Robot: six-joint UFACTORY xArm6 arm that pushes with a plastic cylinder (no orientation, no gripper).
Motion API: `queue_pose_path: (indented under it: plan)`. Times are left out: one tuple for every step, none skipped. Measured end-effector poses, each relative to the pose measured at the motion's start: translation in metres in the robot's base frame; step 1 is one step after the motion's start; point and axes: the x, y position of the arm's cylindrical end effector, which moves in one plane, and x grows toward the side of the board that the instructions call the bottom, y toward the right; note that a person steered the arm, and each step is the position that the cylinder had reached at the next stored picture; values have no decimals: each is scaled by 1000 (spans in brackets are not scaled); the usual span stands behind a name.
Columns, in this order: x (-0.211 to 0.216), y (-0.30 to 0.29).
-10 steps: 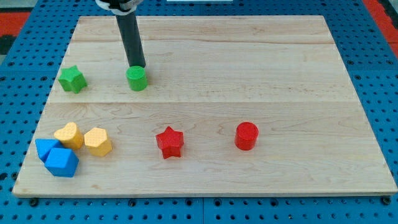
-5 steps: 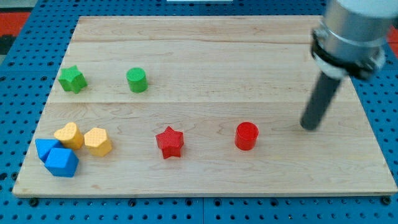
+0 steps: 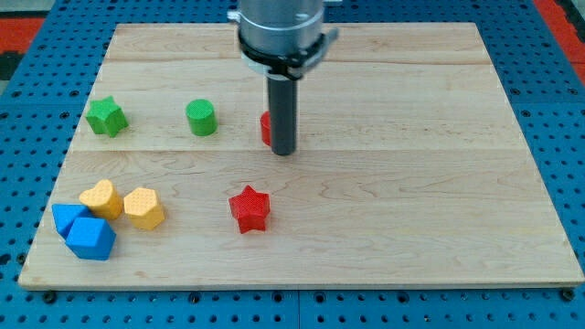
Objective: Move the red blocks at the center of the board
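Note:
My tip (image 3: pixel 283 151) rests on the board just left of centre. A red cylinder (image 3: pixel 266 129) stands right behind the rod, mostly hidden, only its left edge showing. A red star (image 3: pixel 249 208) lies below and a little left of the tip, apart from it.
A green star (image 3: pixel 106 117) and a green cylinder (image 3: pixel 201 118) lie at the view's left, level with the red cylinder. Two yellow blocks (image 3: pixel 101 198) (image 3: pixel 143 207) and two blue blocks (image 3: pixel 90 238) (image 3: pixel 64 217) cluster at the bottom left. The wooden board (image 3: pixel 439 210) sits on blue pegboard.
The rod swung from the green cylinder to the board's right, then back to the centre-left. The red cylinder moved from the lower right up and left, now behind the rod.

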Motion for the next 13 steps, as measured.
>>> queue_pose_path:
  plan:
    - [-5,-17]
    - [51,20]
    - [130,35]
    - [152,-23]
    - [127,-55]
    - [104,-48]
    - [104,-12]
    - [107,27]
    - [111,59]
    - [99,71]
    - [77,79]
    - [61,93]
    - [38,98]
